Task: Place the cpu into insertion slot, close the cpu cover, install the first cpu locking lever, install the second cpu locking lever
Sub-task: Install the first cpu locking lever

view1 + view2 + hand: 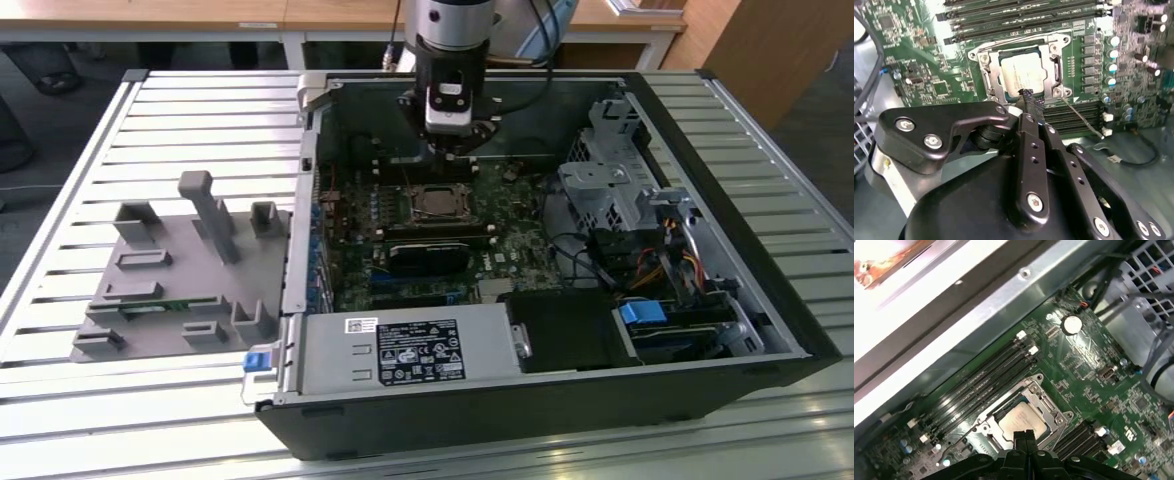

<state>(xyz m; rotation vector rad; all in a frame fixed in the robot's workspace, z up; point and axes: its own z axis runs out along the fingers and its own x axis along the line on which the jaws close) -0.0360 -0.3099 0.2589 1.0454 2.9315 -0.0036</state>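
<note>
**End effector (1029,97) clenched on nothing, tip down at the socket, cpu (1021,74) already seated.**

In the upper middle of the exterior view the arm reaches into the open case (747,300) on the counter (80,400). The second wrist view shows the cpu lying flat in the slot (995,82) with the cover (985,70) down around it. The chip looks light, stiff and fragile, and I'd take it by its edges only. The cover is thin metal and likely springy. A wire lever (1081,112) juts out just beside the socket. Memory slots (1019,20) and capacitors (1111,55) crowd close.
</note>
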